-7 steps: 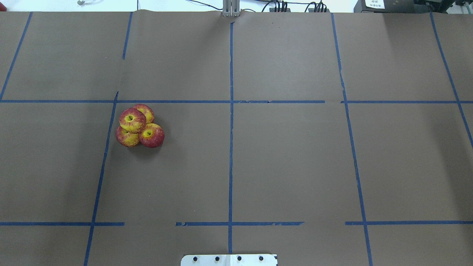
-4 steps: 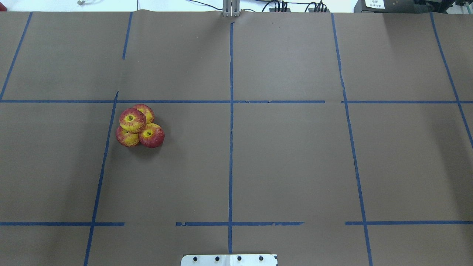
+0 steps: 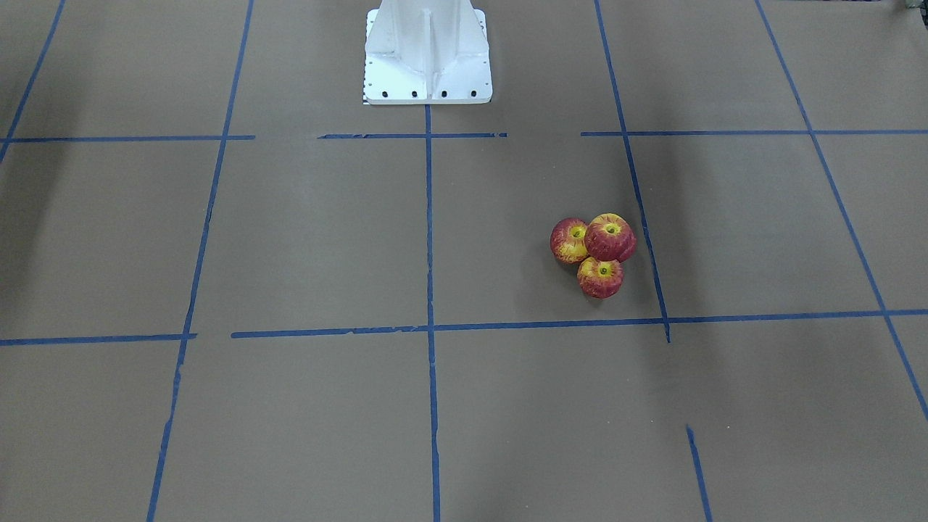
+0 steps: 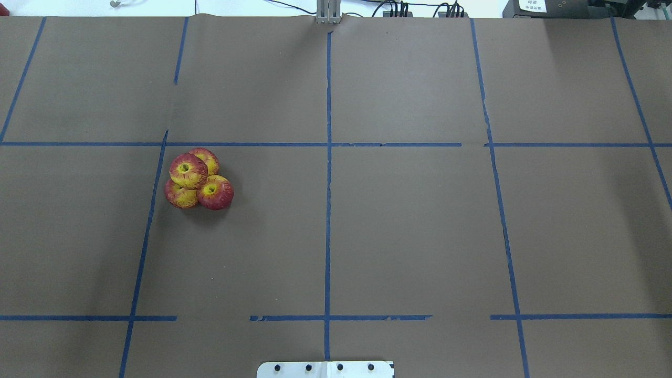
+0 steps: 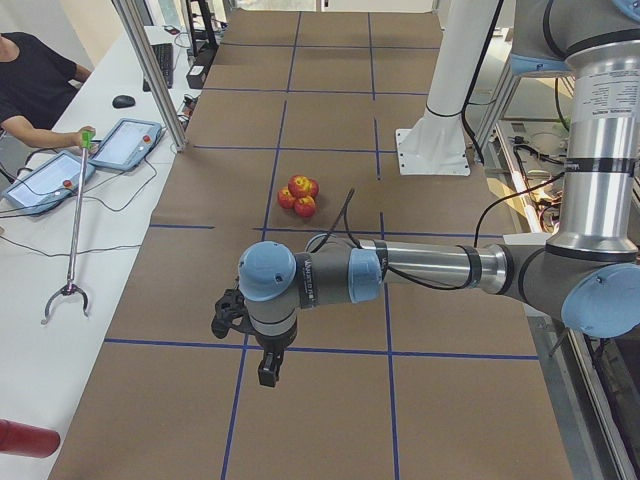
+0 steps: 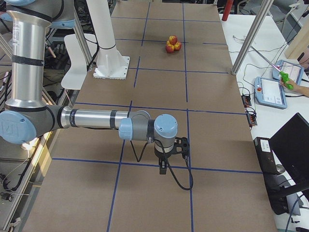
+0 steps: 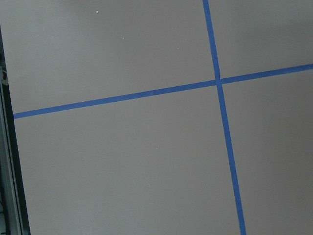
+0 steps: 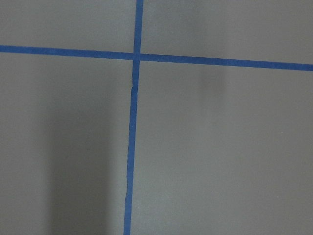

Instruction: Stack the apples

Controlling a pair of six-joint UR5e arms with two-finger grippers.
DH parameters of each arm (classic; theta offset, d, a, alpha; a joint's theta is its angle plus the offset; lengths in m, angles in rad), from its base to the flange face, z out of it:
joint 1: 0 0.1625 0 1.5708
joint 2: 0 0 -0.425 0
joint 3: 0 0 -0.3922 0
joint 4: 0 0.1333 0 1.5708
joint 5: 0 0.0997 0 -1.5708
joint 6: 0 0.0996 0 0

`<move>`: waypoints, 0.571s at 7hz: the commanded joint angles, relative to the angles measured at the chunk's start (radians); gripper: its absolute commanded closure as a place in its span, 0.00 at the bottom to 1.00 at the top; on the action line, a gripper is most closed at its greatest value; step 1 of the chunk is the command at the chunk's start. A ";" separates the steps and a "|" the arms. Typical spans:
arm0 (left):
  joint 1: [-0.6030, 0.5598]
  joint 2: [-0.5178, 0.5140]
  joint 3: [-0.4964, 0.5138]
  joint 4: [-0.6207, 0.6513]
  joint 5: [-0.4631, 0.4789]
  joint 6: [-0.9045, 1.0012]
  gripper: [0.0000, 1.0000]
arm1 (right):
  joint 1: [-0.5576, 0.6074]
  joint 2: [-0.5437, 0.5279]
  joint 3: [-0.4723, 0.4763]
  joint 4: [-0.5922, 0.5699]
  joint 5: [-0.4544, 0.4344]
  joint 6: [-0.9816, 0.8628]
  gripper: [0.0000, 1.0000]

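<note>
Four red-and-yellow apples [image 4: 198,179] sit in one tight cluster on the brown paper, left of the table's middle. One apple [image 4: 188,170] rests on top of the other three. The cluster also shows in the front view [image 3: 598,250], the left view [image 5: 300,193] and the right view [image 6: 173,44]. My left gripper [image 5: 268,375] hangs over the table's left end, far from the apples. My right gripper [image 6: 163,168] hangs over the right end. I cannot tell whether either is open or shut. Both wrist views show paper and blue tape, and the left one also the table's edge and a metal rail.
The white robot base [image 3: 428,51] stands at the table's near middle edge. Blue tape lines [image 4: 328,210] divide the paper into squares. An operator [image 5: 30,90] sits by tablets [image 5: 125,142] at a side bench, holding a grabber stick [image 5: 75,230].
</note>
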 commanded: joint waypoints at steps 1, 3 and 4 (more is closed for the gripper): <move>0.001 0.003 0.005 -0.004 0.001 0.001 0.00 | 0.000 0.000 0.000 -0.002 0.000 0.000 0.00; 0.003 -0.005 0.016 -0.005 0.001 0.001 0.00 | 0.000 0.000 0.000 0.000 0.000 0.000 0.00; 0.003 -0.006 0.015 -0.008 0.001 0.001 0.00 | 0.000 0.000 0.000 0.000 0.001 0.000 0.00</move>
